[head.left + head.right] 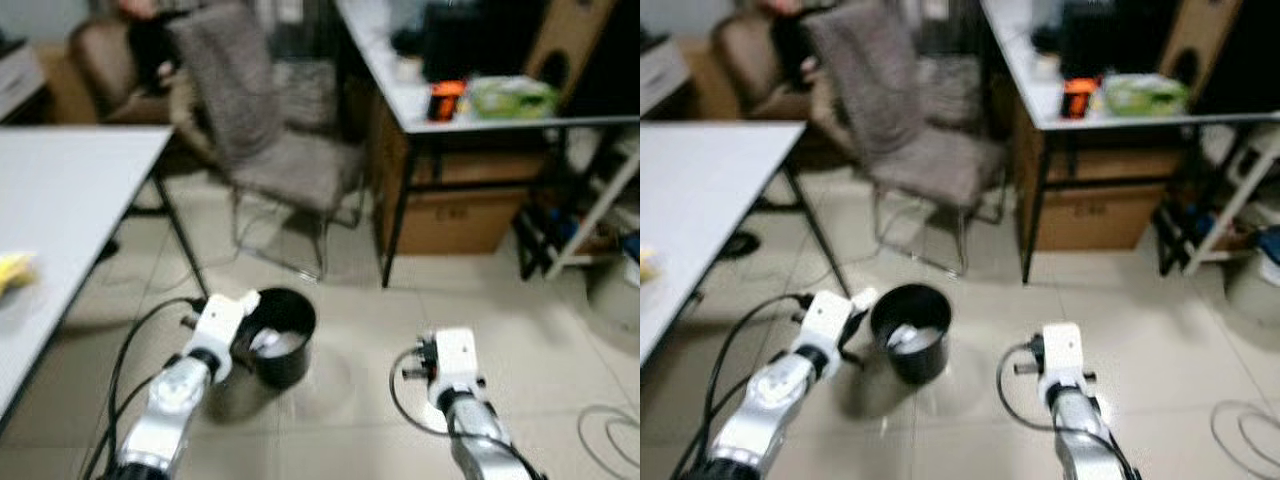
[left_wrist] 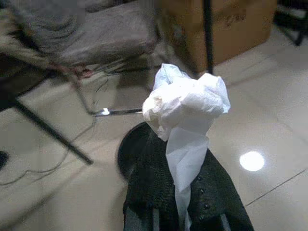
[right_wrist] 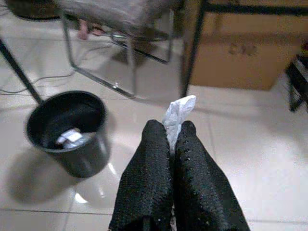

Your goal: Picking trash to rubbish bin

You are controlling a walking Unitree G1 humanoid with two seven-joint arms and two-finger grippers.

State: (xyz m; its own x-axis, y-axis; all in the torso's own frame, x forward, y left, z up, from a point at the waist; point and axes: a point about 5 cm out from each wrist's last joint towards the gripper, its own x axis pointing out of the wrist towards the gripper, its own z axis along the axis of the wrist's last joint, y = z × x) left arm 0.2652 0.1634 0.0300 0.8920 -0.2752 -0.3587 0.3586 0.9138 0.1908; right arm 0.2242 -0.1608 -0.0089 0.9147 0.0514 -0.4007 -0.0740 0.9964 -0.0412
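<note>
Step in hand, as judged: delivery of trash to the bin, left side first. The left gripper (image 2: 180, 211) is clamped on a crumpled white tissue (image 2: 185, 108), which stands up beyond the fingertips; in the head views this gripper sits at the near rim of the black rubbish bin (image 1: 280, 335), and the wrist view puts the bin's dark mouth just behind and below the wad. The bin stands on the tiled floor (image 1: 400, 290) in front of a grey chair (image 1: 270, 130) and already holds some pale scraps. The next move appears to call for a short reach forward so the tissue clears the rim, then a release. The right gripper (image 3: 171, 139) is closed on a smaller white scrap of paper (image 3: 179, 111), pinched between the fingertips. That arm is held forward and low over bare floor, well apart from the bin, and would need to swing across toward it
</note>
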